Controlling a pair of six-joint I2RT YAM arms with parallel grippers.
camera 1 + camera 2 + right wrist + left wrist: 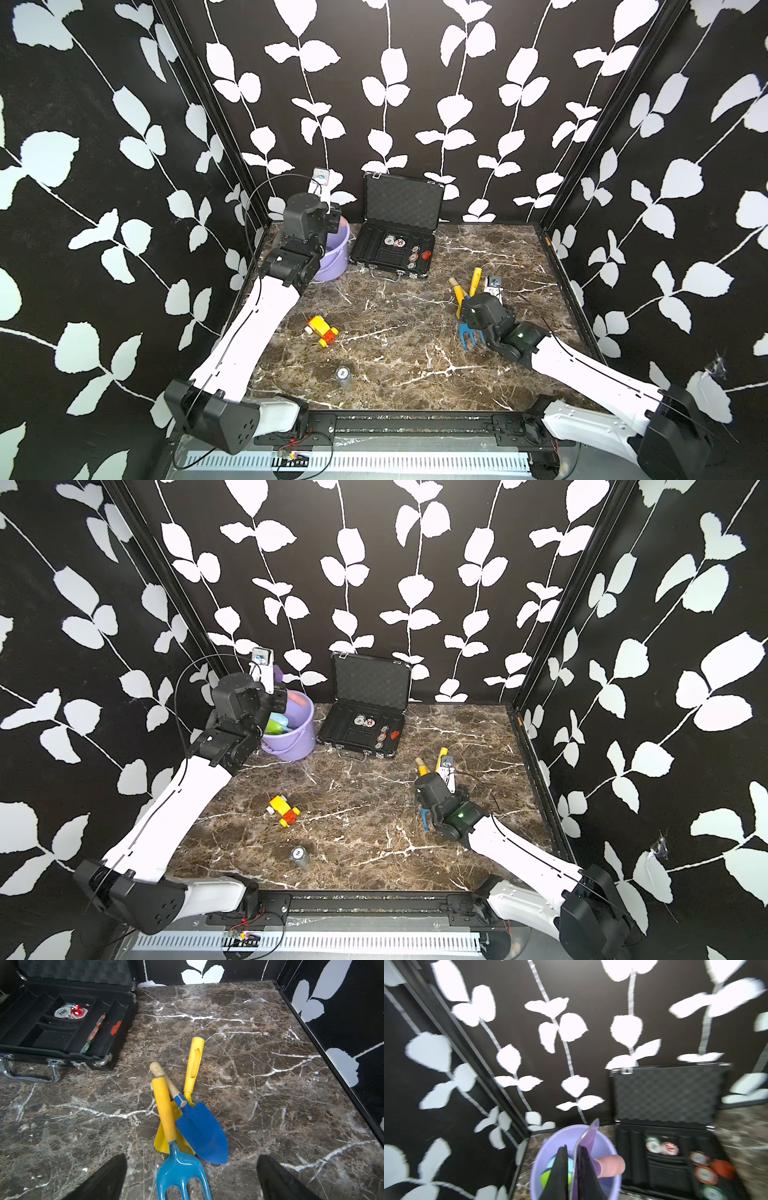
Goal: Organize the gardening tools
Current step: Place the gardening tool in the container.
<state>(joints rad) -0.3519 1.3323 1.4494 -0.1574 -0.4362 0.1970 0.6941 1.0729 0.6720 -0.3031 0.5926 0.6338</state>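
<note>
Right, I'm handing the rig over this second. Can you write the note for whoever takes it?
Left gripper: jaws shut on the purple-bladed, pink-handled trowel, over the lilac plastic bucket.
Right gripper: jaws open, empty, above the yellow-handled blue three-pronged rake.
Done: a green-headed tool and a light-blue-headed tool lie in the bucket.
Left: drop the purple trowel in. Then move that rake, the wooden-handled blue trowel and the all-yellow scoop, which overlap on the marble tabletop.
</note>
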